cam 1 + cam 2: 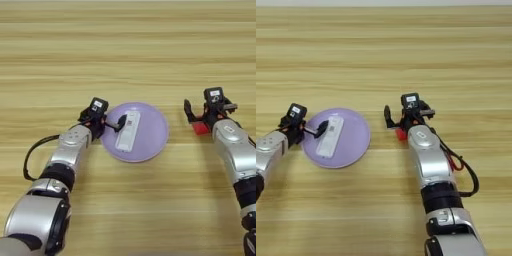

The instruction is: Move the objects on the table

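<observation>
Left eye view shows our left gripper (111,121) at the left rim of the lilac plate (152,135), one finger touching the white bar (128,131) lying on it; the fingers are spread. Our right gripper (198,116), at the right of the frame, stands spread above the red cube (201,128). We think the cube may slip aside if the fingers close unevenly. No blue stick is visible on the table (128,55).
</observation>
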You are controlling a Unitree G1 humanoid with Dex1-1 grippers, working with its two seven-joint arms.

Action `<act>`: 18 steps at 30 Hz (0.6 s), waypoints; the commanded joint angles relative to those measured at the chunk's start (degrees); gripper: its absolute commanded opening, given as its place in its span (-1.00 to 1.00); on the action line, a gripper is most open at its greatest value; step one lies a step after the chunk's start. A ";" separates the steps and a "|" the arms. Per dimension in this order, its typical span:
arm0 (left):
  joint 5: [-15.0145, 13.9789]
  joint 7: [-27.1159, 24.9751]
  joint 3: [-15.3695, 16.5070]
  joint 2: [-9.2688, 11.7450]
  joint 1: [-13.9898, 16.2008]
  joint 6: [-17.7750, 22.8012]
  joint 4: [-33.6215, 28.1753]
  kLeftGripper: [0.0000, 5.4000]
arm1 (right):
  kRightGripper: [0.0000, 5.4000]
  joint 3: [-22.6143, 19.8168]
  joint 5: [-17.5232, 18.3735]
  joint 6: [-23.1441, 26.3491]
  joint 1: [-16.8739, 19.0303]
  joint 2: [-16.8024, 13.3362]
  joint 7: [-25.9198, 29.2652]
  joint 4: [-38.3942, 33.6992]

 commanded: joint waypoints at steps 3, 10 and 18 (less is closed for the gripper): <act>-1.34 -1.62 0.62 -0.28 0.67 -0.62 -1.65 0.99 | 1.00 0.13 -0.41 -0.25 -0.57 -0.23 -0.59 1.07; -3.56 -0.26 2.92 -0.97 0.14 -3.16 -3.19 0.99 | 1.00 1.19 -2.71 0.12 -0.62 -1.64 -1.01 4.07; -6.23 3.92 6.81 -2.03 -1.22 -7.86 -3.70 0.99 | 1.00 1.51 -2.55 0.48 -0.48 -3.73 1.16 6.27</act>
